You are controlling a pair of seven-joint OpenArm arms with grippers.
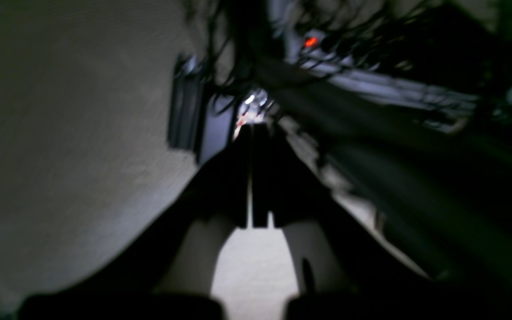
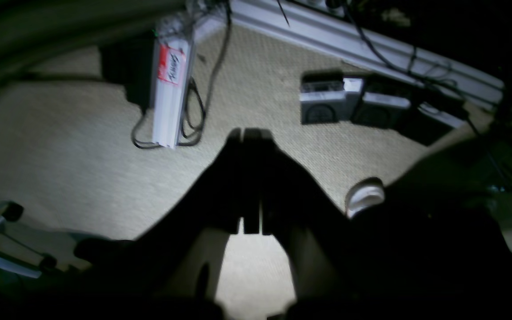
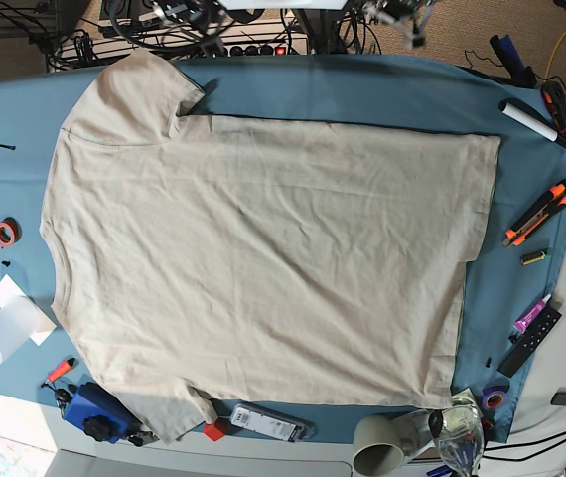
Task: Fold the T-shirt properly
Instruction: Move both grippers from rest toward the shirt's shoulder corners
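Both hands, left hand (image 1: 256,129) and right hand (image 2: 251,133), clenched empty, off the flat-spread T-shirt (image 3: 263,258).

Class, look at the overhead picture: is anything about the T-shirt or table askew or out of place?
The T-shirt lies flat, unfolded. Oddities: its lower sleeve overhangs the cloth's edge, and a cup lies tipped on its side near that edge.
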